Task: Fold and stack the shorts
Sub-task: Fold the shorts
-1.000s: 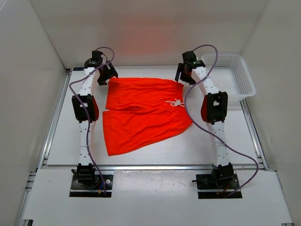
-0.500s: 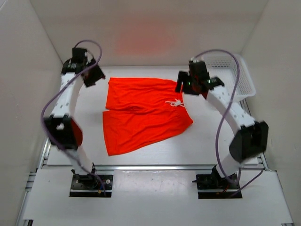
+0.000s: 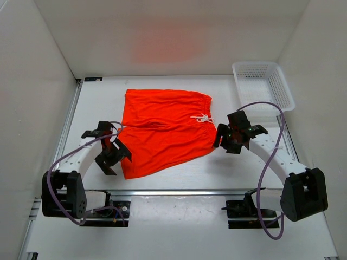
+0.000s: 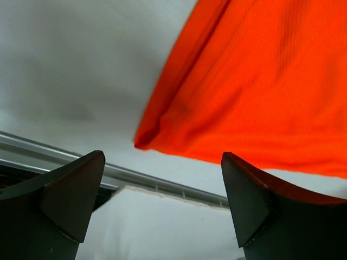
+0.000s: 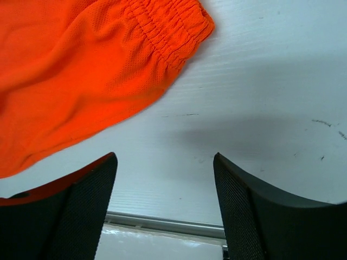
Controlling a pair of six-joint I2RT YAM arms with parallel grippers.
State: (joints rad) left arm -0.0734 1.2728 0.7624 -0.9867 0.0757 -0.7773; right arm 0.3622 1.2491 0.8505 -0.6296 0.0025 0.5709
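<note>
Black left claw [image 3: 114, 157]: it hangs low over the near-left part of the tabletop [image 3: 97, 103], just beside the near-left corner of the shorts. Its fingers [image 4: 70, 189] stand wide apart with nothing between them, and they are not touching the cloth.
Left wrist view: the corner of the orange-red cloth sits in the gap between the two fingers. Bare white surface lies to its left and a metal rail [image 4: 49, 146] runs below it.
Shorts [image 3: 162, 130]: one orange-red pair lies flat in the middle of the tabletop, between the two arms. The gathered waistband [image 5: 168, 32] is on the right side and the leg hems are on the left. A crease runs across the middle, and the near half angles down towards the left claw.
Drawstring [image 3: 203, 118]: thin and white, it is knotted on the cloth near the waistband.
Right claw [image 3: 226, 145]: it sits just beside the near-right corner of the shorts, at the waistband end. Its fingers [image 5: 76, 216] are spread wide and empty, over bare tabletop and clear of the cloth.
Basket [image 3: 263, 89]: white plastic mesh, it stands at the far-right corner, well apart from the shorts.
</note>
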